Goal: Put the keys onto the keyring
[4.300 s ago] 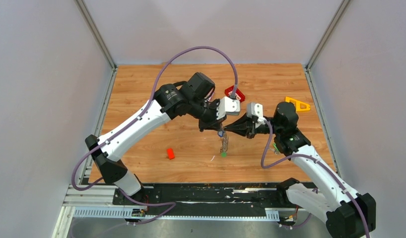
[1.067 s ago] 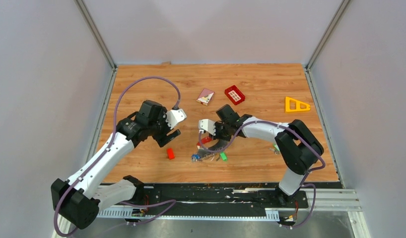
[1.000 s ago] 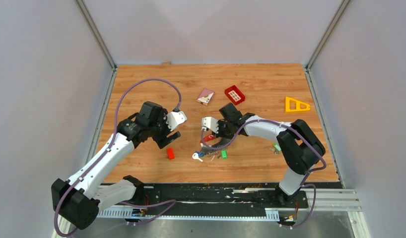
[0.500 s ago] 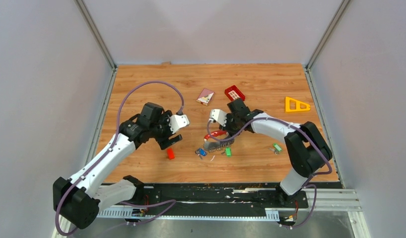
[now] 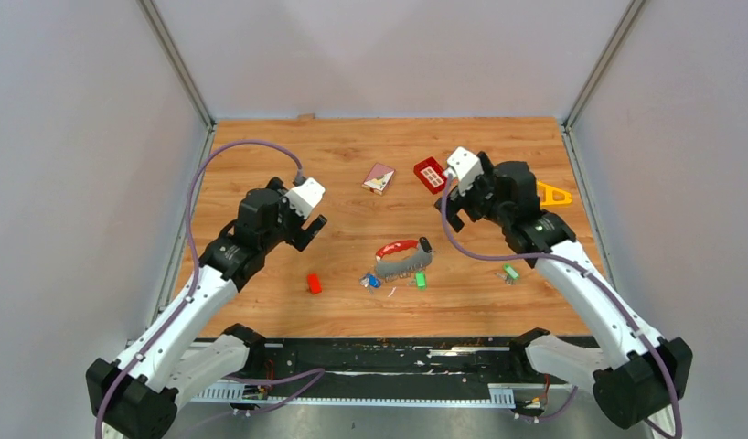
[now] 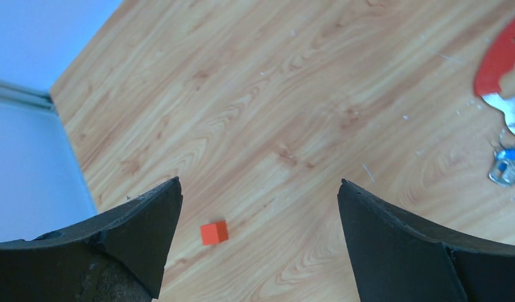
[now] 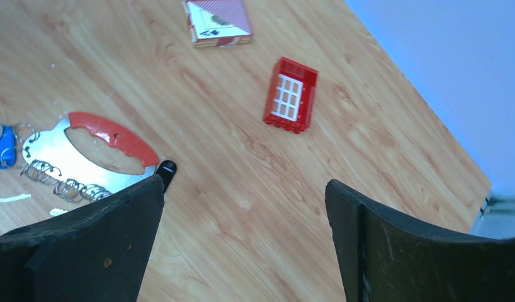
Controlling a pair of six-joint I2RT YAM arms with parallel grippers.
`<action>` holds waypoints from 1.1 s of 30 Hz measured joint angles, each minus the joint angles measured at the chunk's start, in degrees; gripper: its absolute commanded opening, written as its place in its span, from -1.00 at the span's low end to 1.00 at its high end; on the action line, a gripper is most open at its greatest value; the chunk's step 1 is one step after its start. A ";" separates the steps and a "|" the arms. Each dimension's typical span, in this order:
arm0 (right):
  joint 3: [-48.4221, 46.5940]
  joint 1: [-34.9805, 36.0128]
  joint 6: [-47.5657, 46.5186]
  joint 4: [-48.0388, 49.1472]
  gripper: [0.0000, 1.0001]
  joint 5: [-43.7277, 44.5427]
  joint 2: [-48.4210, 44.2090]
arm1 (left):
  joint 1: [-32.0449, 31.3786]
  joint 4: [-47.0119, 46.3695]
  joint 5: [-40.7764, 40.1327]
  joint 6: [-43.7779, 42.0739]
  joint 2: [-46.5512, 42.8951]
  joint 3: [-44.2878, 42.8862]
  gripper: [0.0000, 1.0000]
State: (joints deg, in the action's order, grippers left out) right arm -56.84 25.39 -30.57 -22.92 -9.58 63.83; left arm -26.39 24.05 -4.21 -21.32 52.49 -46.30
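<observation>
"Has either arm got hold of anything?"

"No. The left gripper [image 6: 258, 189] and right gripper [image 7: 242, 185] both hang wide open and empty. The keyring [image 5: 402, 259] lies flat mid-table, at four o'clock from the left one and about seven from the right. A blue key [image 5: 374, 282] and a green key [image 7: 167, 168] sit just beside it. Threaded or not, I can't tell."

"What next, then?"

"A fresh pick, I'd say: the stray green key [image 5: 510, 272] at its three o'clock, with the ring pinned firm."

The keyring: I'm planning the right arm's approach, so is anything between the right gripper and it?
Nothing visible does. Bare table lies between the open right gripper and the keyring; the black piece at the end nearest the gripper is part of the keyring. The red tray lies away from that path.
</observation>
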 measured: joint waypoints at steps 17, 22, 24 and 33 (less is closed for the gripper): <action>8.48 -7.82 15.72 2.45 1.00 5.01 -19.93 | 6.12 -16.39 -2.19 10.93 -7.89 3.39 1.00; 13.53 -8.98 16.00 5.16 1.00 4.59 -25.16 | 6.19 -16.70 -2.38 11.63 -11.63 4.59 1.00; 14.47 -9.09 16.52 6.36 1.00 5.09 -25.40 | 6.19 -16.65 -2.34 11.63 -12.59 4.59 1.00; 14.82 -9.09 19.08 8.98 1.00 7.89 -26.95 | 6.19 -16.04 -1.18 11.65 -12.57 4.59 1.00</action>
State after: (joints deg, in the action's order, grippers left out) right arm -42.02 16.29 -11.49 -13.93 -1.69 36.88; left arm -20.21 8.01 -5.39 -9.67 39.92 -41.71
